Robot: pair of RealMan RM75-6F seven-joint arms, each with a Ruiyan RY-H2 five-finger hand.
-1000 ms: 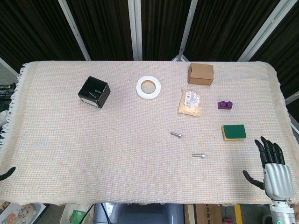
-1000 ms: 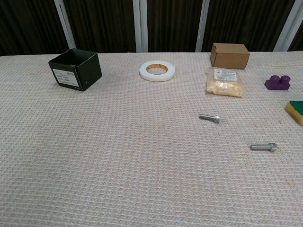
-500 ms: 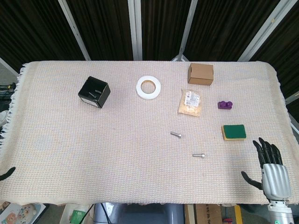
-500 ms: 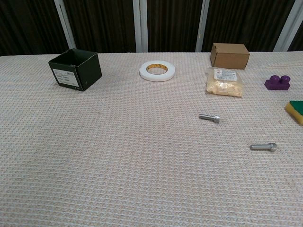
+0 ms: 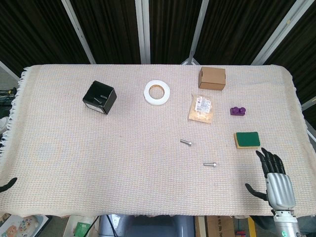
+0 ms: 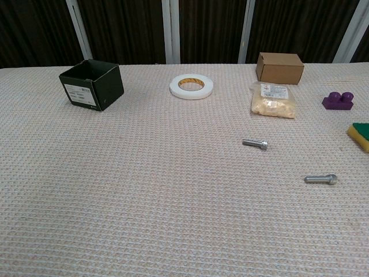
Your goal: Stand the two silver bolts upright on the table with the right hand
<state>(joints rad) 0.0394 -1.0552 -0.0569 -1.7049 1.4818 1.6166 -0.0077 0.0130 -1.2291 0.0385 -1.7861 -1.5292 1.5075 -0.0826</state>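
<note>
Two silver bolts lie flat on the woven table cover (image 5: pixel 98 163), and neither has been stood up yet, so the task looks to be at its very start. Nearest the robot, the right hand (image 5: pixel 276 182) sits over the front right edge of the table, fingers apart and extended toward the far side, thumb out to the left, holding nothing. Only a dark tip of the left hand (image 5: pixel 7 184) shows at the front left edge; whether its fingers are spread or curled cannot be told.

From the right hand, the nearer bolt (image 5: pixel 210 164) lies to the left and slightly farther out, clear of the fingertips. Its long axis runs roughly left to right across the table, with the head at the right end, toward the hand. The farther bolt (image 5: pixel 186 142) lies beyond it and more to the left, also nearly crosswise, head to the right in the chest view. The right hand is far closer to both than the left, which suits the task.

Farther out, a green sponge (image 5: pixel 247 139) sits just beyond the right hand's fingertips. Past it are a purple block (image 5: pixel 238 111), a small packet (image 5: pixel 201 108), a tape roll (image 5: pixel 157 92), a black box (image 5: pixel 99 97) and a cardboard box (image 5: pixel 212 78).
</note>
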